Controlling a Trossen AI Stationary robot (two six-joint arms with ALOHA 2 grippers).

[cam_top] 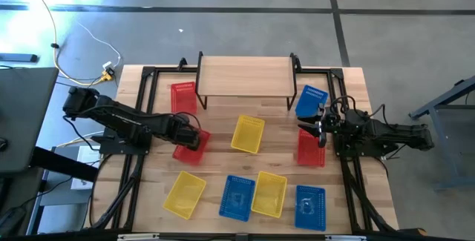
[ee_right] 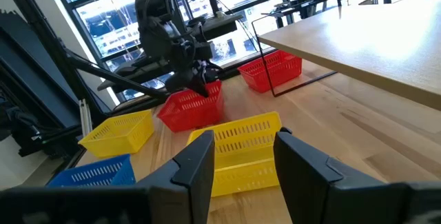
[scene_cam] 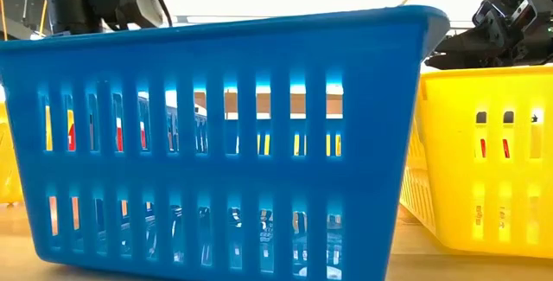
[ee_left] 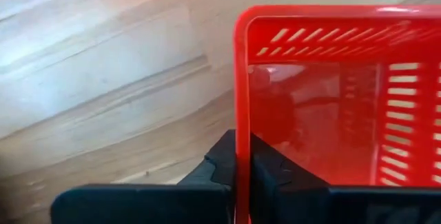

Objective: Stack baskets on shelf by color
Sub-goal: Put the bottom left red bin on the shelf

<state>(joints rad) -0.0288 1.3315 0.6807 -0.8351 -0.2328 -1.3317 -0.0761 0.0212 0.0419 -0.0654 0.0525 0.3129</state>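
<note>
Left gripper, centre-left of the overhead frame, is clamped on a red basket rim — the shelf lies above-right; right gripper waits open.

Red basket filling one side, with slits in its walls. Two dark fingers pinching its thin rim, one outside and one inside. Shut tight on it. Pale wood table beside and under the basket. Dark blur seen through the red wall, maybe the inner finger.
</note>
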